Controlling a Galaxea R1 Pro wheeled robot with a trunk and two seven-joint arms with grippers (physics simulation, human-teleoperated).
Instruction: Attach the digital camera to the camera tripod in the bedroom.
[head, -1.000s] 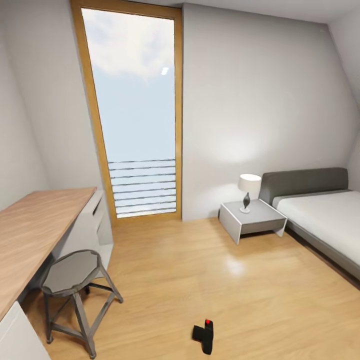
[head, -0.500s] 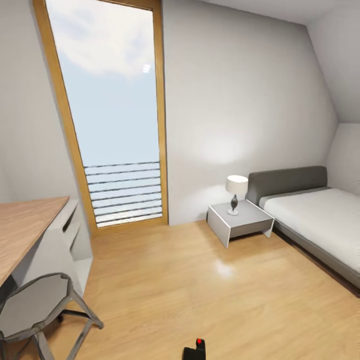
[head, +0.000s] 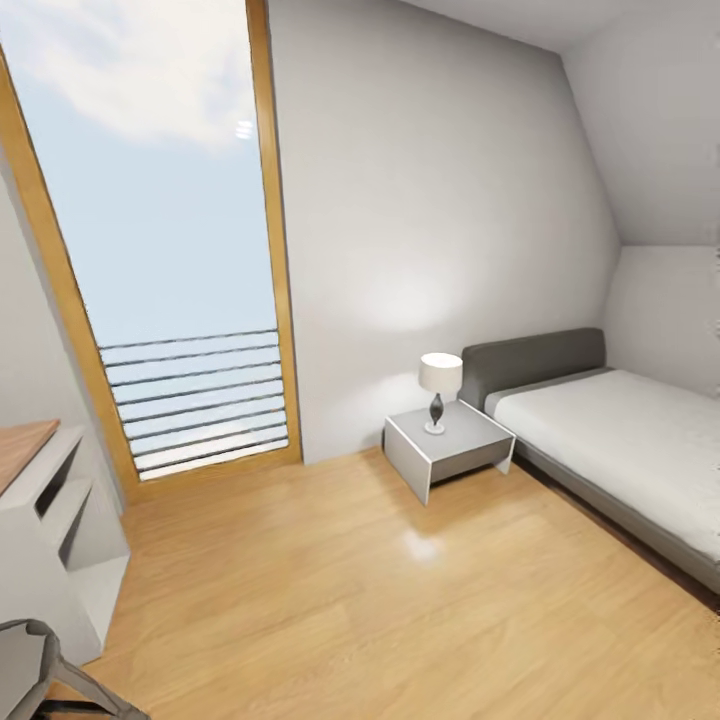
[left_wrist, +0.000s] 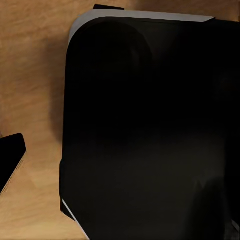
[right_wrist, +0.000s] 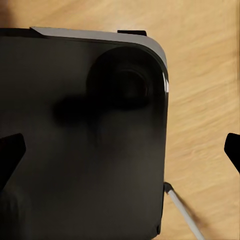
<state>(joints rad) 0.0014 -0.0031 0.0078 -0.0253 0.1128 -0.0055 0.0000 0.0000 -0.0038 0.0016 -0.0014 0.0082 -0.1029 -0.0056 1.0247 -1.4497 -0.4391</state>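
Observation:
The head view looks into the bedroom: white walls, a sloped ceiling and a light wood floor (head: 380, 590). The digital camera is out of view, but a thin light leg, likely the camera tripod's, shows at the lower right of the right wrist view. In the right wrist view my right gripper (right_wrist: 120, 150) is open, with a black fingertip (right_wrist: 10, 152) at each side and nothing between them; below it are the robot's black base (right_wrist: 80, 150) and the floor. In the left wrist view one black fingertip (left_wrist: 10, 160) of my left gripper (left_wrist: 120, 160) stands far to the side over the floor. The other is lost against the dark base (left_wrist: 150, 130).
A grey bed (head: 620, 440) lies along the right wall, with a grey nightstand (head: 450, 450) and a small lamp (head: 440, 385) beside it. A tall wood-framed window (head: 160, 250) is at the back left. A white desk unit (head: 60, 530) and a stool (head: 30, 660) are at the lower left.
The head view has swung to the right and moved forward. The desk and stool have slid towards the left edge, and the black camera on the floor has dropped below the picture.

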